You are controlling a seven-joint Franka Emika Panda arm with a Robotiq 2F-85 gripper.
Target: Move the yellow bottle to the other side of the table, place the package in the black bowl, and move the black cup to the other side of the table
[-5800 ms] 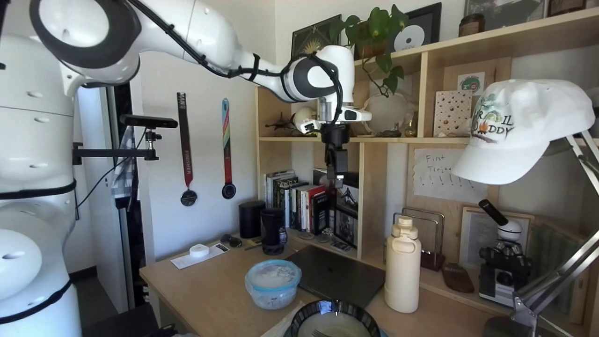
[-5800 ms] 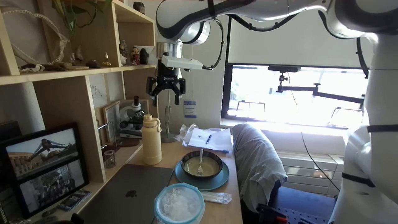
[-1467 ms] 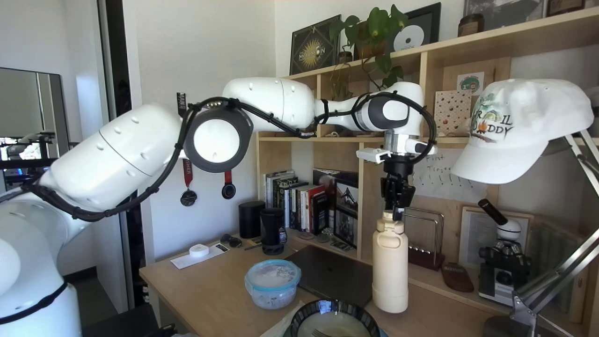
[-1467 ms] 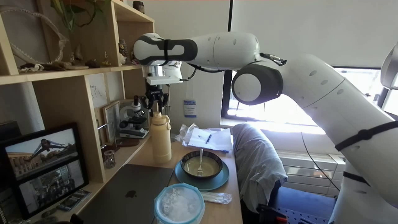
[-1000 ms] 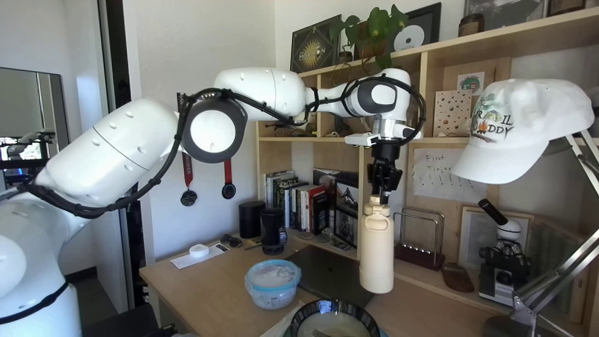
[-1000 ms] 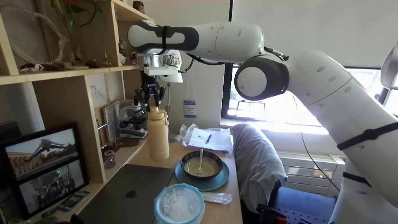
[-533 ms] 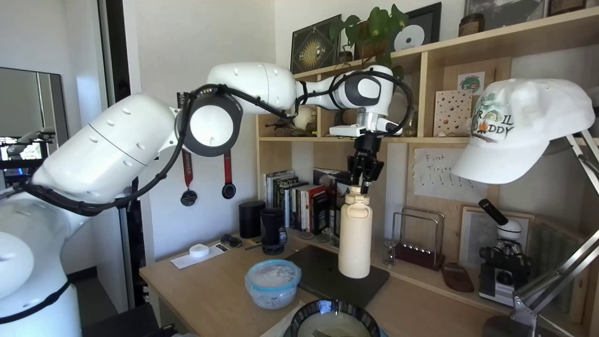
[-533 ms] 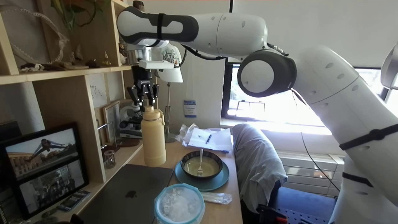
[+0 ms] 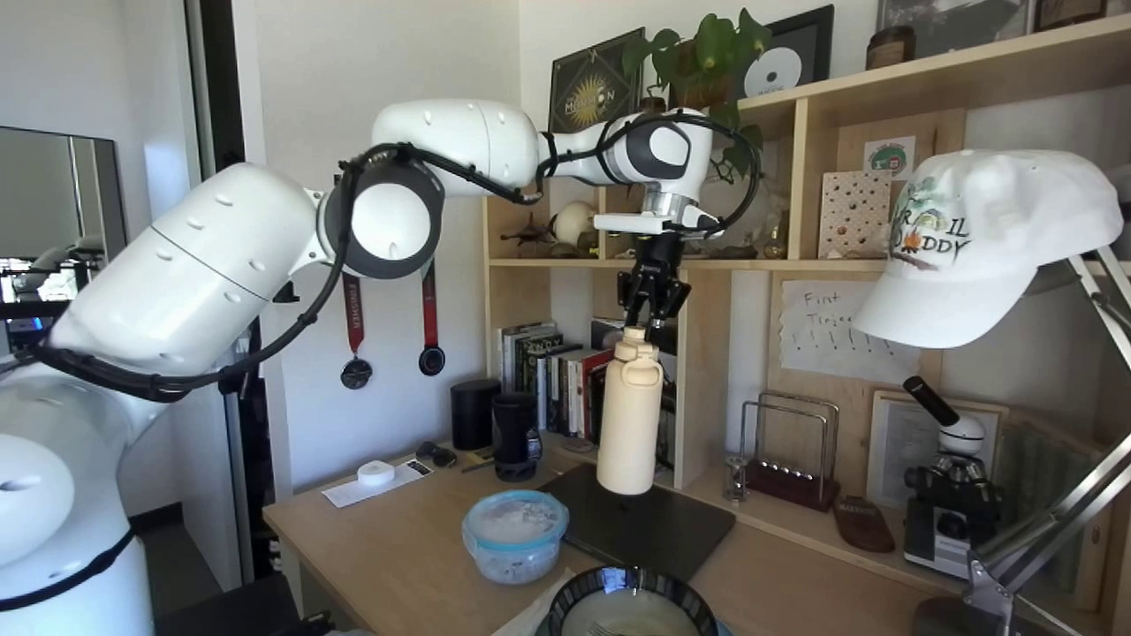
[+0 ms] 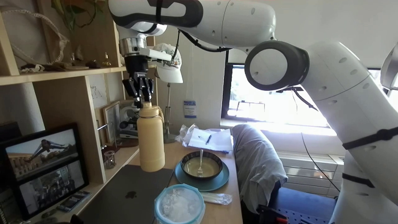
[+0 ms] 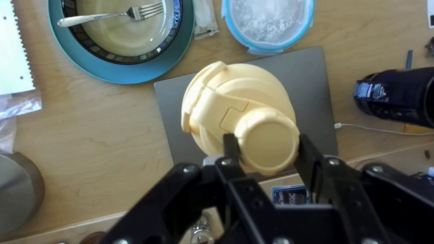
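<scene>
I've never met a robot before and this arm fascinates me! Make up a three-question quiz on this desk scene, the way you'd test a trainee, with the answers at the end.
1. True or false: the tool grips the round cap on top of the yellow bottle.

2. Fill the gap: a ____ rests in the black bowl, which sits on a blue plate.

3. Choose one. The bottle is:
A) lying on its side
B) hanging in the air
C) standing in the bowl

Key:
1. True
2. fork
3. B
</scene>
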